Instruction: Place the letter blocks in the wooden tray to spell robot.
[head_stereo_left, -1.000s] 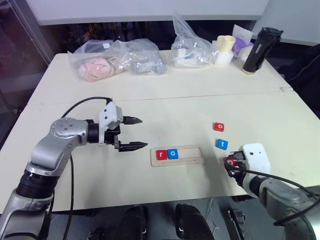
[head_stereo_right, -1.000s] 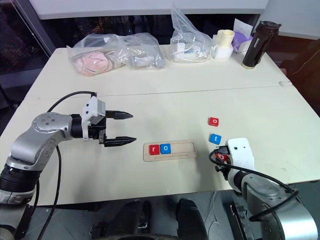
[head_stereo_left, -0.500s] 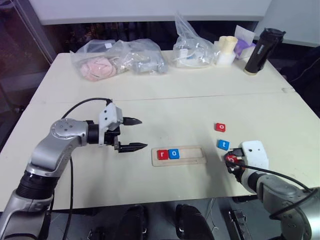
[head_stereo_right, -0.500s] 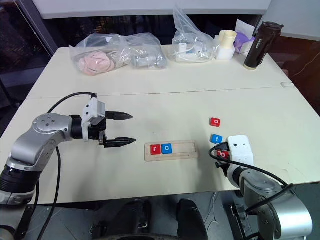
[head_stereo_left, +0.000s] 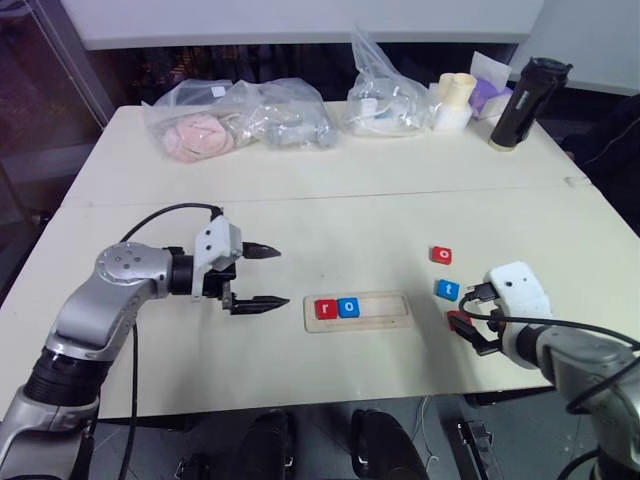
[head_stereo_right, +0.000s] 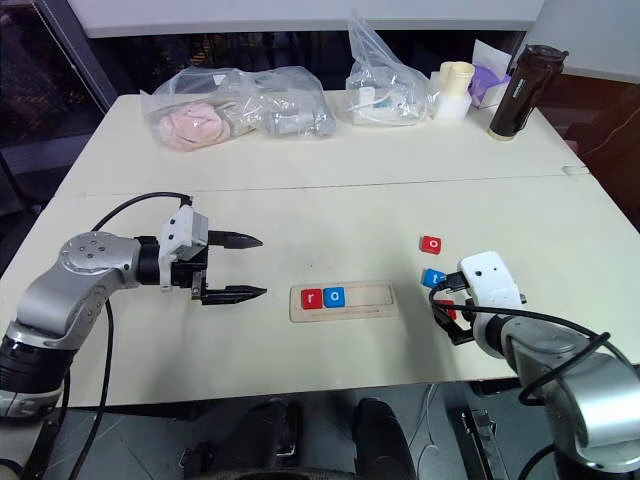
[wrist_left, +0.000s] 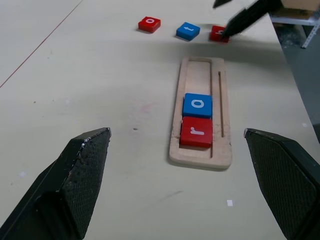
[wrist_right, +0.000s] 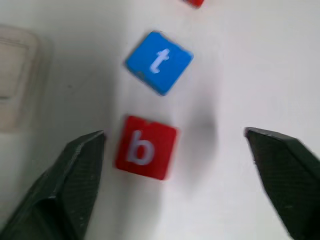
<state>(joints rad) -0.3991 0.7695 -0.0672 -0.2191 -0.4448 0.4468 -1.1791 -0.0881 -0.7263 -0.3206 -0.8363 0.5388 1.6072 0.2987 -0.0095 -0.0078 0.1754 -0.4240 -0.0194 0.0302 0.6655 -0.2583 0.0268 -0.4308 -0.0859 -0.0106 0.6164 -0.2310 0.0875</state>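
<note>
Under the right gripper (wrist_right: 172, 145), fingers apart, the red b block (wrist_right: 145, 148) lies blurred, partly hidden overhead.

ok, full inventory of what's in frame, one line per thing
wooden tray: 1, pale wood, near table edge, centre.
letter blocks in tray: 2, red r and blue o, side by side at its left end.
loose letter blocks: 3, right of the tray; red o farthest, blue t nearer, red b nearest, flat on the table between the right hand's fingers.
table: 1, cream.
plastic bags: about 3, clear, far side.
bottle: 1, black, far right corner.
cream container: 1, beside the bottle.
purple item: 1, by the bottle.
left hand: open, left of the tray.
right hand: open, over the b.
</note>
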